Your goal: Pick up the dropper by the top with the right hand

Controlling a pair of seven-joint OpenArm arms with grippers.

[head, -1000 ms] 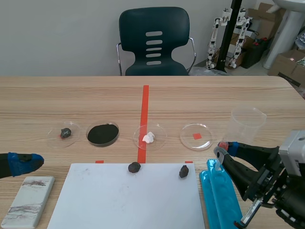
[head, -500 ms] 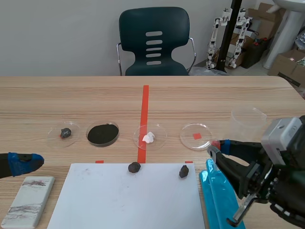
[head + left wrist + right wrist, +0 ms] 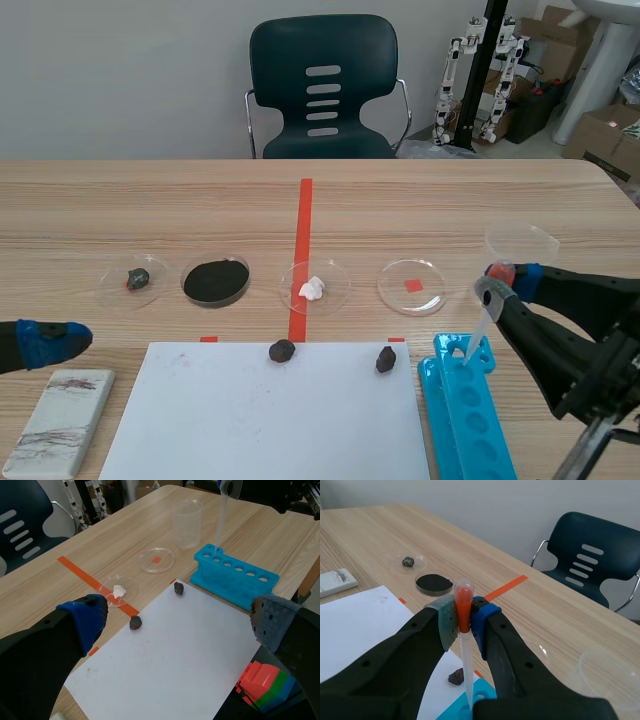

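Observation:
The dropper (image 3: 464, 645), a clear plastic pipette with an orange-red bulb, hangs upright with my right gripper (image 3: 463, 622) shut on its bulb. Its tip dips into the end hole of the blue tube rack (image 3: 482, 695). From the scene view the dropper (image 3: 480, 325) slants down from the right gripper (image 3: 500, 277) to the rack (image 3: 465, 415). In the left wrist view the dropper (image 3: 220, 517) stands above the rack (image 3: 235, 577). My left gripper (image 3: 177, 622) is open left of the white sheet (image 3: 165, 665), holding nothing; it shows at the table's left edge (image 3: 45, 340).
Four clear dishes stand in a row: dark lump (image 3: 137, 278), black powder (image 3: 215, 281), white lump (image 3: 313, 288), one on a red mark (image 3: 411, 285). A clear beaker (image 3: 520, 255) stands behind the right gripper. Two dark stones (image 3: 282, 350) (image 3: 386, 359) lie on the sheet. A grey block (image 3: 60, 420) lies front left.
The right arm has risen and shifted right with the dropper, lifting it upright out of the rack until only the tip is at the end hole. The left arm has kept still.

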